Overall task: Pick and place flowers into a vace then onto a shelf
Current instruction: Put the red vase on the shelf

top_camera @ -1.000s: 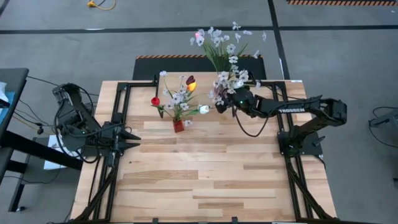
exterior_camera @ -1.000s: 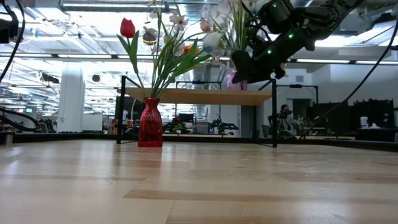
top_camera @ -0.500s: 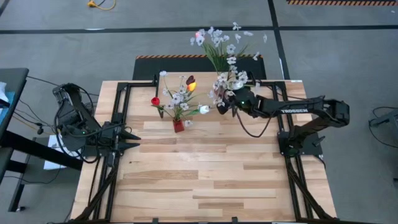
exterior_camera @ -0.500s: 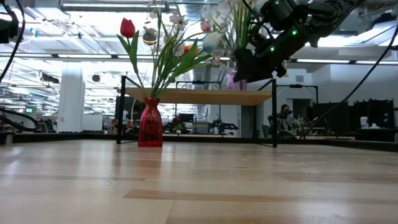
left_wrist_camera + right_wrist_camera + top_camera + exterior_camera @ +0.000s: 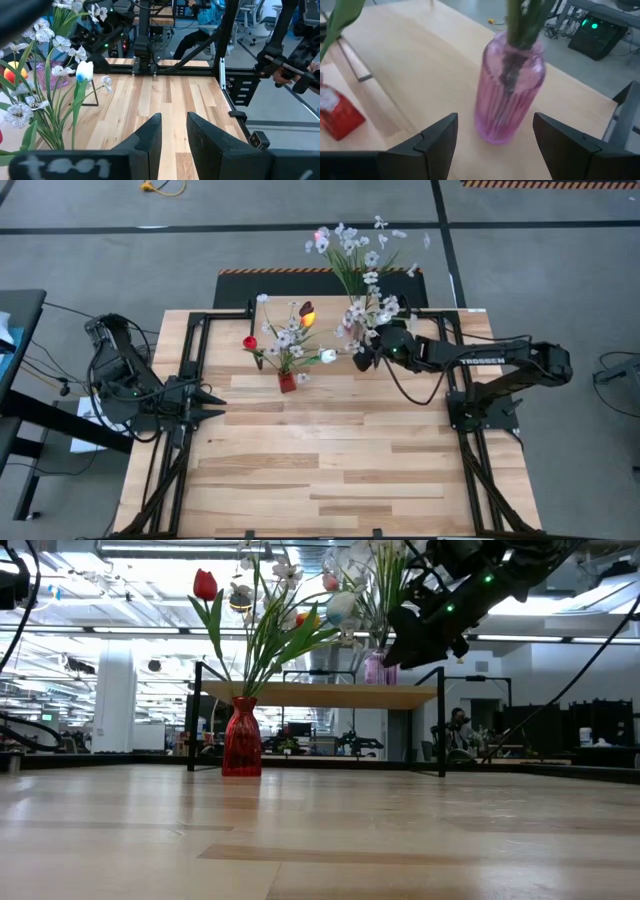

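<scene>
A pink glass vase holding white-blossom flowers stands upright on its base on the light-wood shelf at the table's far edge. My right gripper is open just short of the vase, toward the table's right and near side. Its fingers stand wider than the vase and touch nothing. It shows above shelf height in the low view. A red vase with tulips and white blossoms stands on the table in front of the shelf. My left gripper waits at the table's left edge, slightly open, with nothing between its fingers.
Dark metal frames run along both sides of the table. The shelf's thin legs stand at the far edge. The near half of the wooden tabletop is bare. A seated person shows in the room behind.
My right gripper, still open, has shifted slightly toward the table's near side, still close to the pink vase. The vase stays upright on the shelf and now shows clear of the fingers in the low view.
</scene>
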{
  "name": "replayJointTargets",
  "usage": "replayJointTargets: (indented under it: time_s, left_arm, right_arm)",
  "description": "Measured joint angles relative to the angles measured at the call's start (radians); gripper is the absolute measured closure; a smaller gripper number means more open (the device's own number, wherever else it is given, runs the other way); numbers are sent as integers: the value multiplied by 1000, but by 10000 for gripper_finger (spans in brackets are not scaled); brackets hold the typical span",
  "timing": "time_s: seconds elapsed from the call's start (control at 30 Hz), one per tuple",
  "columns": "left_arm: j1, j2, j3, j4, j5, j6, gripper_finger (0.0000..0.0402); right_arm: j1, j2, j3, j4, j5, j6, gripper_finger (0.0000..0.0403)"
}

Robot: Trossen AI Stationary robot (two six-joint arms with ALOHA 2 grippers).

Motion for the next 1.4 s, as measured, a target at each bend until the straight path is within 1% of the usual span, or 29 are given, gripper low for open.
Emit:
replayJointTargets:
  time_s: [0.23, 0.4, 0.47, 0.7, 0.9, 0.97, 1.13, 1.23, 1.33, 1.4]
  left_arm:
    - [0, 0, 0, 0, 0, -6, 322]
    - [0, 0, 0, 1, -1, -11, 322]
    - [0, 0, 0, 2, -1, -11, 322]
    - [0, 0, 0, 7, -4, -11, 322]
    - [0, 0, 0, 12, -5, -11, 322]
    - [0, 0, 0, 15, -1, -11, 322]
    - [0, 3, 0, 30, 46, -29, 322]
    - [0, 33, 0, 33, 50, -64, 322]
    - [0, 102, 1, 46, 37, -93, 321]
    - [0, 162, 0, 78, 6, -105, 319]
  right_arm:
    - [36, 0, 0, -8, 0, 2, 153]
    - [52, -15, 1, -81, 2, 39, 153]
    - [55, -34, -1, -123, 3, 52, 153]
    - [99, -114, 1, -172, 5, 55, 153]
    - [149, -195, 1, -294, 6, 79, 153]
    - [170, -222, 1, -364, 5, 95, 153]
    - [245, -296, 1, -526, 0, 180, 153]
    - [297, -335, 1, -610, 0, 246, 153]
    - [346, -365, 1, -671, 0, 296, 153]
    - [378, -385, 1, -697, 1, 316, 153]
